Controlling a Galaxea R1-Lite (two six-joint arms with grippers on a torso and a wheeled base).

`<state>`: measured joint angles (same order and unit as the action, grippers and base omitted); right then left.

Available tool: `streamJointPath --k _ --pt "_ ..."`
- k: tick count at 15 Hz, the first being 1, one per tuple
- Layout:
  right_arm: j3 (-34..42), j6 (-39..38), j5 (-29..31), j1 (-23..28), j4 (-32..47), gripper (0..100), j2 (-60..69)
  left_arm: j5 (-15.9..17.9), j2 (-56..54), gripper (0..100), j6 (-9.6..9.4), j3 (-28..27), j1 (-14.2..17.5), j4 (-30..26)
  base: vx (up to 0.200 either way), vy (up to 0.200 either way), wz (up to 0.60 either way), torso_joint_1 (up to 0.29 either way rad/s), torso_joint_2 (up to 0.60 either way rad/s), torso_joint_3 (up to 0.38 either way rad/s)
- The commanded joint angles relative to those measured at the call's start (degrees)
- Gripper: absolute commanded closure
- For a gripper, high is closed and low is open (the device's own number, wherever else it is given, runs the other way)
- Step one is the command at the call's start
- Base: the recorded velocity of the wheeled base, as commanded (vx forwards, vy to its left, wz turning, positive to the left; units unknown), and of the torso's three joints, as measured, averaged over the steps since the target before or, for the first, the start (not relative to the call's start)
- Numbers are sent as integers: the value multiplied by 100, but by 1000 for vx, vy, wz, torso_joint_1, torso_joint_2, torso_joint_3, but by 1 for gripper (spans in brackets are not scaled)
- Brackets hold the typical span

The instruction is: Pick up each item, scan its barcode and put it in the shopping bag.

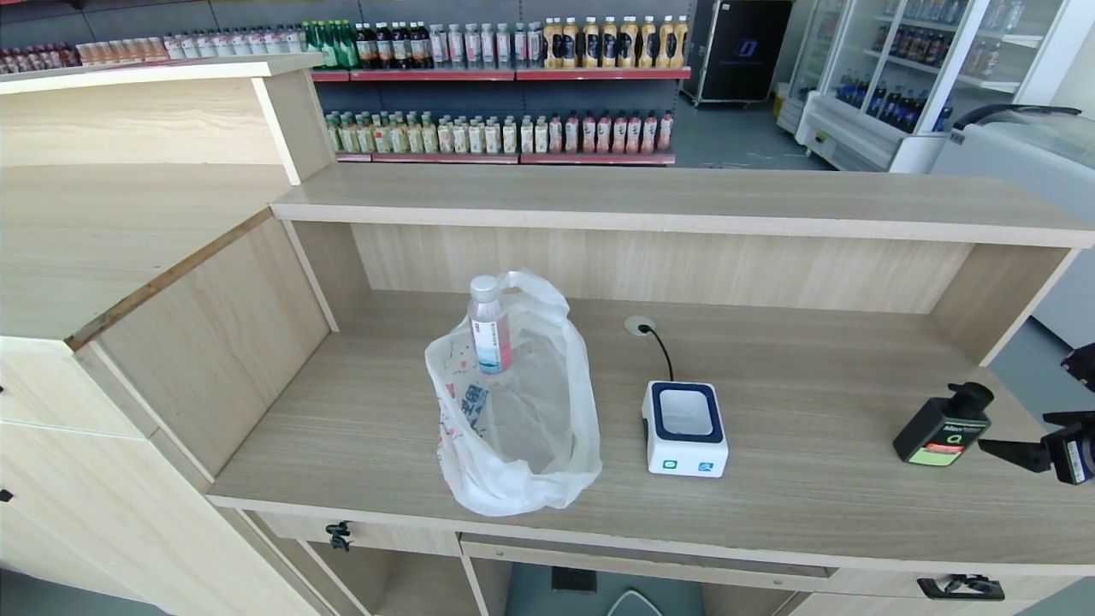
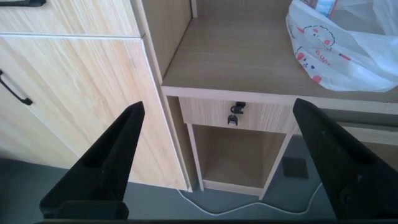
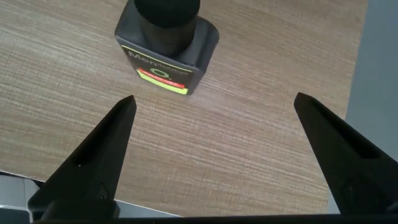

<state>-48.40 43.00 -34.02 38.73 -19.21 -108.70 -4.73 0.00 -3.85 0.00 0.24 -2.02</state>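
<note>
A white plastic shopping bag (image 1: 513, 411) stands open on the wooden counter (image 1: 813, 488), with a clear bottle (image 1: 488, 329) upright inside it. The white barcode scanner (image 1: 684, 426) sits to the bag's right, its cable running back to a hole in the counter. A black pump bottle (image 1: 944, 425) with a green and red label stands at the counter's right end. My right gripper (image 3: 214, 149) hovers open just off that bottle (image 3: 166, 43), nothing between its fingers. My left gripper (image 2: 217, 162) is open, low beside the counter's front left corner, below the bag (image 2: 348, 43).
The counter has a raised back ledge (image 1: 684, 205) and side walls. A tall wooden cabinet (image 1: 103, 282) stands on the left. Drawers with keys (image 2: 235, 115) run under the counter's front edge. Shelves of drinks and fridges line the room behind.
</note>
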Motion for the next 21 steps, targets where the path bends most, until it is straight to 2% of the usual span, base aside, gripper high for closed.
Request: streamJointPath --k 1,4,8,11,21 --pt "-109 7 -25 -173 -12 0 -204 -2 9 0 -1 0 2 0 0 0 0 0 0 0" --pt "-293 7 -43 -322 -39 0 -415 -2 9 0 -1 0 2 0 0 0 0 0 0 0" --pt "-460 403 -491 -507 -39 0 -722 -2 9 0 -1 0 2 0 0 0 0 0 0 0" --pt "-469 622 -561 -577 -39 0 -916 -2 9 0 -1 0 2 0 0 0 0 0 0 0" --pt "-671 587 -746 -981 -4 0 -1259 -2 9 0 -1 0 2 0 0 0 0 0 0 0"
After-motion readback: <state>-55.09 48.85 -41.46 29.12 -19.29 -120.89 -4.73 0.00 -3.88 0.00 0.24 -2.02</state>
